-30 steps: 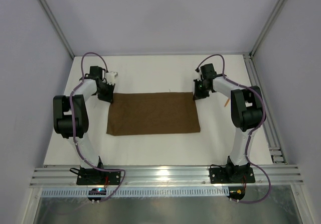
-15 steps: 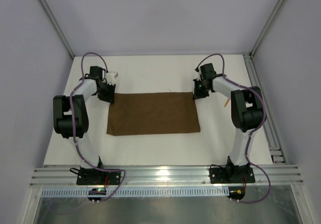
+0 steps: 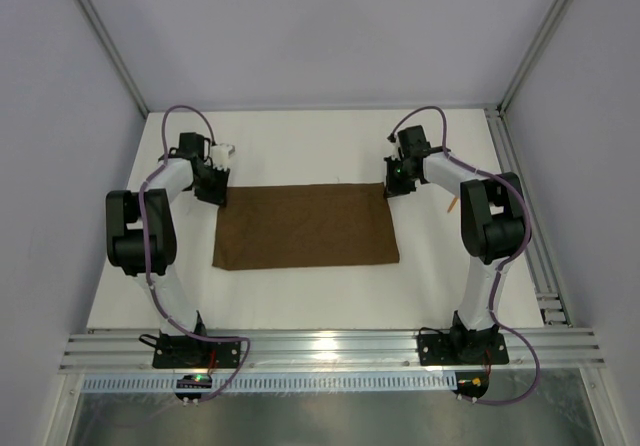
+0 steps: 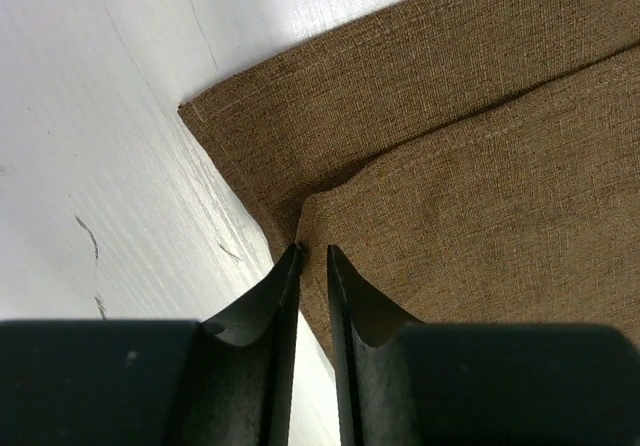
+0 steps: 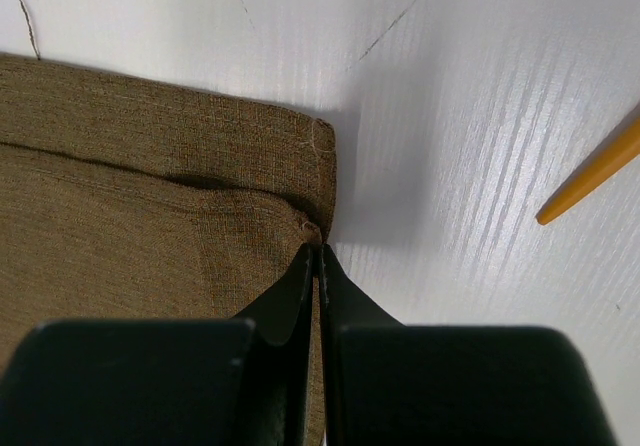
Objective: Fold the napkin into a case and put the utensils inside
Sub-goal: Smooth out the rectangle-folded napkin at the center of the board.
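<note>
Dark brown woven cloth napkin [image 3: 305, 226] unmoved, doubled, mid-frame on white bench [image 3: 300, 151]; corner grips half set.
Right claw [image 5: 318, 248] is closed, upper-layer corner apparently pinched; left claw [image 4: 314, 251] is narrowly parted, nothing gripped. Next fold judged not begun.

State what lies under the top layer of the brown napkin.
Under the napkin's top layer a lower layer of the same cloth shows as a strip along the far edge, resting on the white table. Anything between the layers is covered.
</note>
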Robot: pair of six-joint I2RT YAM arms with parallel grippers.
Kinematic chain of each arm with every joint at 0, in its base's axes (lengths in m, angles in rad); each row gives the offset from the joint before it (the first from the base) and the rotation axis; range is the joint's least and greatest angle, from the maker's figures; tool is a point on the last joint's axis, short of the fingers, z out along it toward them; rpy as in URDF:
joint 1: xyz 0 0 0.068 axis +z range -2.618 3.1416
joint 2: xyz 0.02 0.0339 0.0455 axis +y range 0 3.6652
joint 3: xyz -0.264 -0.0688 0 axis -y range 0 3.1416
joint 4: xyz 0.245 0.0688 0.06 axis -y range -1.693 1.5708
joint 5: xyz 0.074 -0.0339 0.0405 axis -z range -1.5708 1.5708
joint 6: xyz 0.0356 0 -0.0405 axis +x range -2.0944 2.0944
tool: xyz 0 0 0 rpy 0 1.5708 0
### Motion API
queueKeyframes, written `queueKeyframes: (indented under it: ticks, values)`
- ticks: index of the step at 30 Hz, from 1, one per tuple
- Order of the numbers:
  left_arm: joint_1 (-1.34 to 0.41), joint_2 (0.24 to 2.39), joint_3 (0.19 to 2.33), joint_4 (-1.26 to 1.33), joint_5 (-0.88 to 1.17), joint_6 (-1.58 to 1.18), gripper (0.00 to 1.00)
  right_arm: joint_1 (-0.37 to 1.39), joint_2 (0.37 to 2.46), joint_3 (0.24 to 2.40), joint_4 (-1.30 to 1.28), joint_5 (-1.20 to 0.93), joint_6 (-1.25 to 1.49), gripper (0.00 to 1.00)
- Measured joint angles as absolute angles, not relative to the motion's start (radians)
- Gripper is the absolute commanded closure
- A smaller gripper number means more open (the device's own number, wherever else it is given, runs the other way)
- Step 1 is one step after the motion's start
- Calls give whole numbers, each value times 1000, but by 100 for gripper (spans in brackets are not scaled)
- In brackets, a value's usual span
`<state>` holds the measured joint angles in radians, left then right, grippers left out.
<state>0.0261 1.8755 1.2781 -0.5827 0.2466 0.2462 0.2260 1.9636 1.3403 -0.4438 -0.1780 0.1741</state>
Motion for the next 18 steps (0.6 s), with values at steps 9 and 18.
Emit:
queueKeyframes:
  ticks: [9, 18]
  values:
    - [25, 1876, 1278, -579, 247, 247, 100, 226, 1954, 1331, -442, -171, 174, 97]
    - [25, 1847, 1278, -578, 247, 239, 100, 229, 1886, 1312, -443, -159, 171, 97]
